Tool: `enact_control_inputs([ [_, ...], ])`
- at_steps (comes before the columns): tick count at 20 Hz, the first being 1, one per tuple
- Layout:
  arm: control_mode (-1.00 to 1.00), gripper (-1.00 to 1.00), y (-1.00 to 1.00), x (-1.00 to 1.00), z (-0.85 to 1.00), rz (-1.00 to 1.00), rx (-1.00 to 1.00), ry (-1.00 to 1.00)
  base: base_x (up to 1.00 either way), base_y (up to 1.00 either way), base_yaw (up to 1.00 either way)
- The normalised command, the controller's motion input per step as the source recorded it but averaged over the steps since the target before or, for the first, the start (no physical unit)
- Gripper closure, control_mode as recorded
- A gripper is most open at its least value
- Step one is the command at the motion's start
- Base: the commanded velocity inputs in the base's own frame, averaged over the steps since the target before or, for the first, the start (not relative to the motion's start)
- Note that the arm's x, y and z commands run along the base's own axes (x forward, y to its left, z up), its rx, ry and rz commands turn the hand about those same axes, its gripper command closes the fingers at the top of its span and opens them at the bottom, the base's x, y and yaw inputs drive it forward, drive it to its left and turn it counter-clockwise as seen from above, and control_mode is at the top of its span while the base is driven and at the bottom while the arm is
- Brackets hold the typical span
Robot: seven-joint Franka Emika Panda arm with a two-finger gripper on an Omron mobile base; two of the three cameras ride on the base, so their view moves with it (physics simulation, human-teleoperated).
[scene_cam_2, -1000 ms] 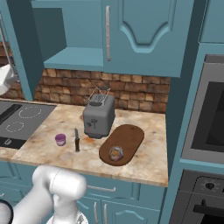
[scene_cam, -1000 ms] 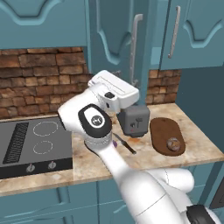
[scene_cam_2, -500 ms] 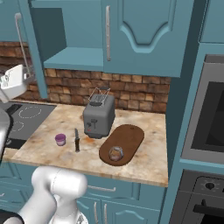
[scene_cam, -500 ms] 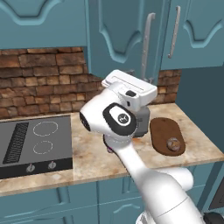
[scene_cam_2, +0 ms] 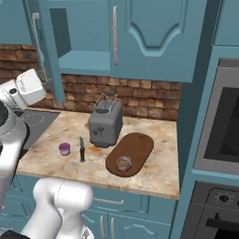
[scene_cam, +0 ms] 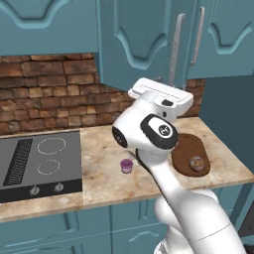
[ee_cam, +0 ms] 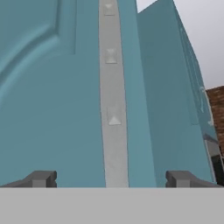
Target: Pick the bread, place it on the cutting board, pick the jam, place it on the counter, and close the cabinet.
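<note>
1. Nearest, the jam (scene_cam_2: 64,149) stands on the counter (scene_cam_2: 46,158) at its near left, just left of a knife (scene_cam_2: 82,150) and clear of the black stovetop (scene_cam: 39,158).
2. Right of that, the bread (scene_cam_2: 123,164) sits on the near end of the cutting board (scene_cam_2: 130,153), with the toaster (scene_cam_2: 106,123) just behind the board's left edge.
3. So both placements look done, and the step in hand is, I judge, closing the cabinet.
4. Farther up, the gripper (ee_cam: 112,178) faces the open cabinet door (scene_cam_2: 47,56), which swings out toward the room at the cabinet's left.
5. Its fingertips (ee_cam: 41,178) are spread wide and hold nothing; the door's silver bar handle (ee_cam: 113,96) runs between them.
6. Whether the fingers touch the door I cannot tell.
7. Next, the hand needs to press the door panel rightward and back, following its hinge arc, until it lies flush with the shut door (scene_cam_2: 154,37) beside it.
</note>
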Motion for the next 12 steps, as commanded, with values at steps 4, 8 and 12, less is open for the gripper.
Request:
enact_control_inputs([
  [4,-1.0,-1.0,-0.27,0.21,0.0,0.08,0.0,0.0,0.0,0.0,0.0],
  [8,-1.0,-1.0,-0.22,0.21,0.0,0.08,0.0,0.0,0.0,0.0,0.0],
  [12,-1.0,-1.0,-0.19,0.25,0.0,0.07,0.0,0.0,0.0,0.0,0.0],
])
